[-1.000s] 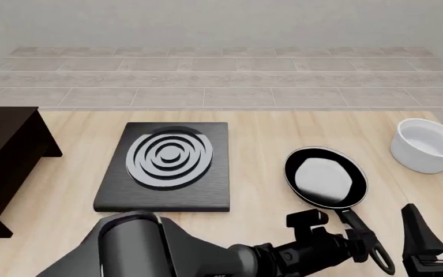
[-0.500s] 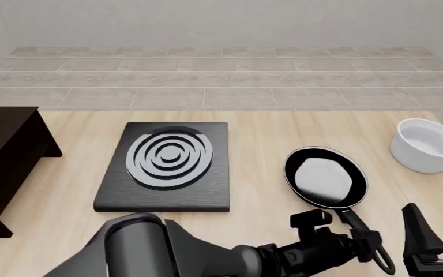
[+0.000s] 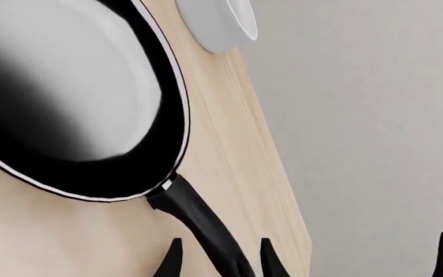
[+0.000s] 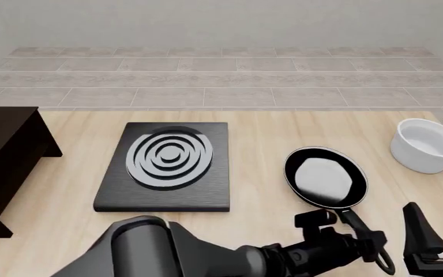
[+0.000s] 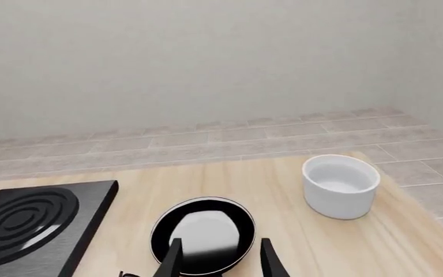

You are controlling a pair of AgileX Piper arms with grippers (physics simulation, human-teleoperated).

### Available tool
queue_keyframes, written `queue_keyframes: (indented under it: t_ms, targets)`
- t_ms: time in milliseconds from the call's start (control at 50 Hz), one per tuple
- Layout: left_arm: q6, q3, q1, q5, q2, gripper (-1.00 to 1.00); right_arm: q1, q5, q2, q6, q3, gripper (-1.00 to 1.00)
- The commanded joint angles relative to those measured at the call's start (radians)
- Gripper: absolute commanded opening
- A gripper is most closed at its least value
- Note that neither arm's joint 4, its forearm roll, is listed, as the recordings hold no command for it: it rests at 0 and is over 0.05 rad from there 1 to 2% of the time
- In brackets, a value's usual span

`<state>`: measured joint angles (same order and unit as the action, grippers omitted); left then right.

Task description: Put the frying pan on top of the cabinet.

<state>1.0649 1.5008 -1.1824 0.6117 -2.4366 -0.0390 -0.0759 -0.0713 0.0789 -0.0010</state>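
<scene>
Nearest the camera, the left hand (image 4: 352, 235) straddles the handle of the frying pan (image 4: 326, 176), its fingers (image 3: 171, 262) spread to either side with a gap showing, so it is released and not yet gripping. The right hand (image 5: 217, 257) hangs by the counter's right edge, fingers apart and holding nothing. The pan sits flat on the counter (image 4: 260, 138), right of the stove plate (image 4: 168, 166) and near the white bowl (image 4: 427, 145). The step appears to be closing on the handle; doing it well would mean centring the fingers on the handle, clear of the end loop, and squeezing firmly, since the pan's weight sits far from the grip and could droop or twist. The cabinet (image 4: 2, 167) stands at the far left, well apart, so a high lift over the stove plate seems wise. The counter is pale wood; beyond it lie grey tiles and a plain light wall.
</scene>
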Motion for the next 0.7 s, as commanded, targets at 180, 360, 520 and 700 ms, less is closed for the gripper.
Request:
queue_keyframes:
  t_ms: [180,360,520,700]
  targets:
    - [0.101,0.023,-0.015,-0.013,-0.037,1.00,-0.002,-0.002,-0.001,0.003,0.000,1.00]
    - [0.105,0.034,-0.012,-0.020,-0.046,1.00,0.000,0.004,0.005,-0.001,0.000,1.00]
    - [0.100,0.047,-0.014,-0.035,-0.043,1.00,0.001,-0.014,-0.014,-0.002,0.001,1.00]
    - [0.102,0.071,-0.016,-0.047,-0.061,1.00,0.001,-0.025,-0.026,0.003,0.000,1.00]
